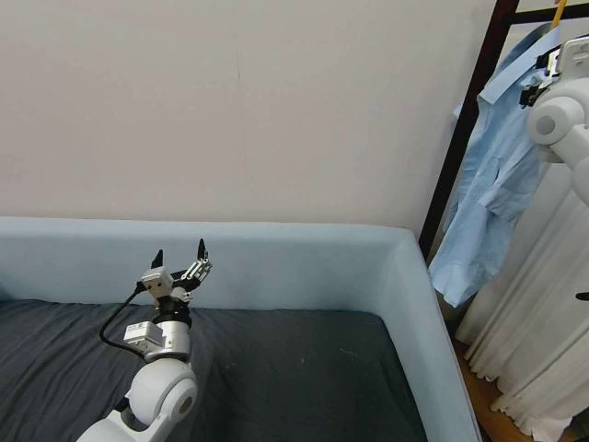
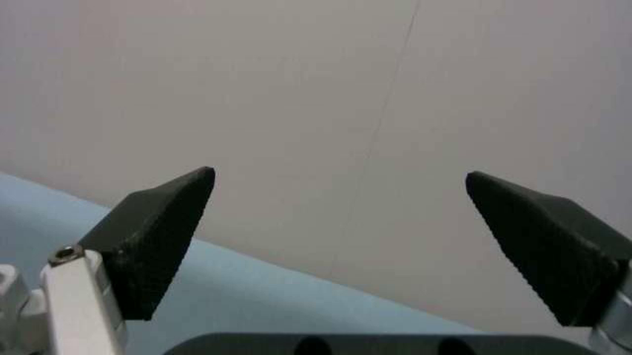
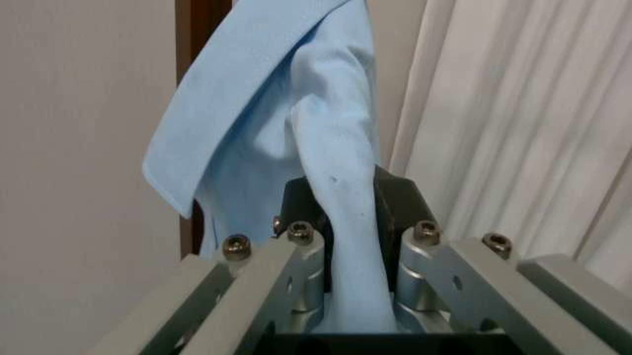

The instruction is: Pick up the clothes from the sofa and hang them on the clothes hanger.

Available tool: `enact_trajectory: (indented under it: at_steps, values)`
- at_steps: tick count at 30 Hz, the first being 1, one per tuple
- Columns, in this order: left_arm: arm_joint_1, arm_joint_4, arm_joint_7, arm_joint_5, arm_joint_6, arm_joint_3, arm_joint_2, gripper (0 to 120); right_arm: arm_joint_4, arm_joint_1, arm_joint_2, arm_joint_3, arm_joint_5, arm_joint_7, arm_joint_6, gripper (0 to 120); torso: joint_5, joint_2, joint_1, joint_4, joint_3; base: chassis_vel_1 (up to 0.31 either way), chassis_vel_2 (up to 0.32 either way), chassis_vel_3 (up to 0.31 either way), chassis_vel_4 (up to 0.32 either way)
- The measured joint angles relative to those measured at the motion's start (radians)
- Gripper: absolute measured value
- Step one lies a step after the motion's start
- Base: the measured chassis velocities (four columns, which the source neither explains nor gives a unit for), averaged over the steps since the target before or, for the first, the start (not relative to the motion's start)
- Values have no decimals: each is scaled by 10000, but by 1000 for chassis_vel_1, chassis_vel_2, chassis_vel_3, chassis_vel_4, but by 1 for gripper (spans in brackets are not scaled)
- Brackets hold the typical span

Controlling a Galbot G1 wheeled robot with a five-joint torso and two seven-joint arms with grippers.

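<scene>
A light blue shirt (image 1: 492, 175) hangs at the right against a dark wooden rack post (image 1: 460, 138), under a yellow piece (image 1: 559, 11) at the top edge. My right gripper (image 1: 550, 66) is raised at the shirt's collar. In the right wrist view the right gripper (image 3: 351, 222) is shut on a fold of the shirt (image 3: 266, 111). Well above the sofa seat, my left gripper (image 1: 179, 250) points up with its fingers spread and nothing between them; the left wrist view shows the left gripper (image 2: 338, 177) facing the bare wall.
The sofa has a pale blue backrest (image 1: 276, 267) and a dark grey seat (image 1: 294, 368); its right arm ends near the rack. White curtains (image 1: 543, 322) hang behind the shirt. A plain wall stands behind the sofa.
</scene>
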Motion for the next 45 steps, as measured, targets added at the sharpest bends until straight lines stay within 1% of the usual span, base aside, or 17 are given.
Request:
enact_trajectory:
  at_steps: [5, 9, 10, 13, 18, 28, 34, 36, 37, 38, 40, 41, 42, 45]
  values:
    - [-29, -12, 1, 0, 10, 0, 2, 100, -326, 337, 223, -165, 240, 39, -6, 8, -1, 0, 0, -1, 0, 0, 0, 0, 0]
    - [38, -71, -5, -1, 13, -75, 32, 100, -857, 744, 677, -399, 702, 266, -138, 8, -2, 2, -1, 0, 0, 0, 0, 0, 0]
    - [38, -71, -5, -1, 13, -75, 32, 100, -857, 744, 677, -399, 702, 266, -138, 8, -2, 2, -1, 0, 0, 0, 0, 0, 0]
    - [158, -159, -12, -1, 10, -190, 66, 100, -1173, 838, 990, -437, 1165, 549, -218, 8, -2, 1, -1, 1, 0, 0, 0, 0, 0]
    - [236, -222, -21, -3, -9, -308, 118, 100, -1406, 742, 1281, -335, 1389, 844, -190, 8, -3, 2, -2, 0, -1, 0, 0, 0, 0]
    - [246, -249, -33, -14, -26, -300, 124, 100, -1378, 688, 1284, -299, 1552, 898, 22, 8, 0, 1, -2, 0, 0, 0, 0, 0, 0]
    - [305, -309, -27, -10, -29, -256, 81, 100, -1119, 737, 1022, -327, 1848, 540, 235, 8, 2, 2, -1, -3, 0, 0, 0, 0, 0]
    - [360, -348, -24, -3, -30, -256, 74, 100, -1014, 737, 939, -360, 1886, 366, 331, 13, 2, 2, -1, -3, 0, 0, 0, 0, 0]
    - [386, -373, -23, 0, -30, -256, 70, 100, -945, 738, 896, -362, 1949, 333, 390, 18, 1, 2, -2, 1, -1, 0, 0, 0, 0]
    - [386, -373, -23, 0, -30, -256, 70, 100, -945, 738, 896, -362, 1949, 333, 390, 18, 1, 2, -2, 1, -1, 0, 0, 0, 0]
    - [417, -399, -21, 8, -31, -256, 67, 100, -765, 735, 775, -383, 2067, 298, 428, 28, -2, 2, -1, 4, -1, 0, 0, 0, 0]
    - [446, -419, -20, 15, -31, -258, 67, 100, -661, 725, 711, -425, 2099, 264, 431, 31, -1, 2, -1, 0, -1, 0, 0, 0, 0]
    - [446, -419, -20, 15, -31, -258, 67, 100, -661, 725, 711, -425, 2099, 264, 431, 31, -1, 2, -1, 0, -1, 0, 0, 0, 0]
    - [569, -469, -18, 33, -32, -329, 62, 100, -317, 641, 608, -467, 2118, 172, 469, 47, 0, 1, -1, 0, -1, 0, 0, 0, 0]
